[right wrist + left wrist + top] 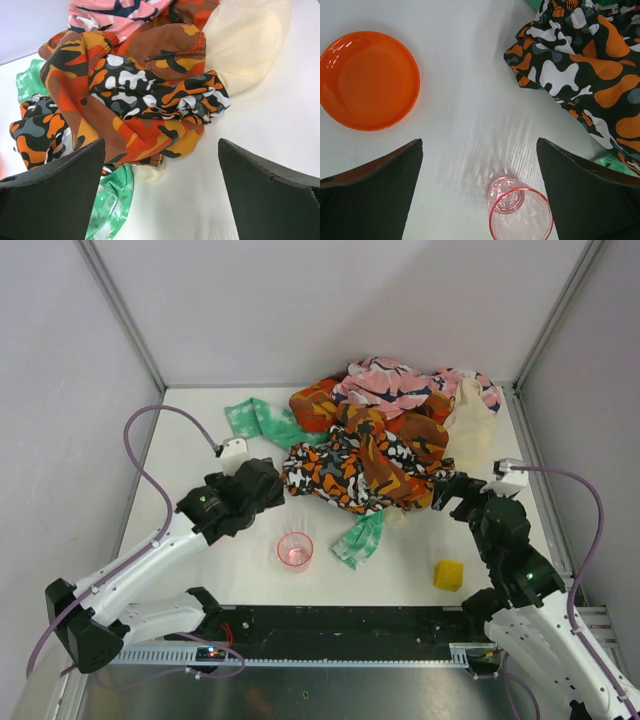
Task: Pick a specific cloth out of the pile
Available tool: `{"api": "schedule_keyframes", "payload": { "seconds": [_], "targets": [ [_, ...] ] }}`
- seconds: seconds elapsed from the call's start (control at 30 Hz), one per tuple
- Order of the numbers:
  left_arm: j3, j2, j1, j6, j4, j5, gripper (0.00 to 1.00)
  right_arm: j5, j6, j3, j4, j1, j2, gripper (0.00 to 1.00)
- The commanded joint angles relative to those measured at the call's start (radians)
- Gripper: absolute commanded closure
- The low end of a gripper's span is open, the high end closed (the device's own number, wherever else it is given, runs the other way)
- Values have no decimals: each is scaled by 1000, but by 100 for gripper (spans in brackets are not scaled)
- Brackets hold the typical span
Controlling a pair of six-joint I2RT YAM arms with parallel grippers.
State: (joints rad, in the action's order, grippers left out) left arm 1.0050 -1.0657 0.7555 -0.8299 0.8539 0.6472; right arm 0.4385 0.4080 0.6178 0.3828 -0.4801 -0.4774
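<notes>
The pile (370, 440) is a heap of orange-black-white prints, pink floral, cream and green pieces at the back middle of the table. It also shows in the right wrist view (135, 95). No sky-blue cloth shows in any view; it is hidden or out of view. My left gripper (262, 485) is open and empty, just left of the pile's near-left edge, with a camouflage-print cloth (585, 65) ahead to its right. My right gripper (455, 492) is open and empty at the pile's near-right edge, its jaws (160, 195) over camouflage-print cloth.
A clear pink cup (295, 550) stands near the front, also under the left gripper (520, 210). An orange plate (369, 80) lies left of it. A yellow block (449, 575) sits front right. Green blotched cloth (362, 538) and cream cloth (470, 430) edge the pile.
</notes>
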Motion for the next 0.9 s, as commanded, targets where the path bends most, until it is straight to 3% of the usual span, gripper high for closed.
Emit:
{"api": "schedule_keyframes", "payload": {
  "seconds": [0.0,0.2,0.33,0.57,0.7,0.87],
  "targets": [
    [23,40,2,-14,-39,71,0,-111,-100,-7,-110,2,-10,1],
    [-35,104,3,-32,-73,81,0,-367,-249,-9,-241,-5,-98,1],
    [-68,129,3,-32,-95,61,0,-545,-431,1,-357,-88,-204,1],
    [-103,154,3,-26,-111,45,0,-330,-930,116,-397,-409,-553,1],
    [-114,179,3,-23,-114,37,0,-230,-1060,243,-282,-455,-812,1],
    [-146,234,3,-36,-114,56,0,11,-1107,312,-315,-445,-1098,1]
  ]
}}
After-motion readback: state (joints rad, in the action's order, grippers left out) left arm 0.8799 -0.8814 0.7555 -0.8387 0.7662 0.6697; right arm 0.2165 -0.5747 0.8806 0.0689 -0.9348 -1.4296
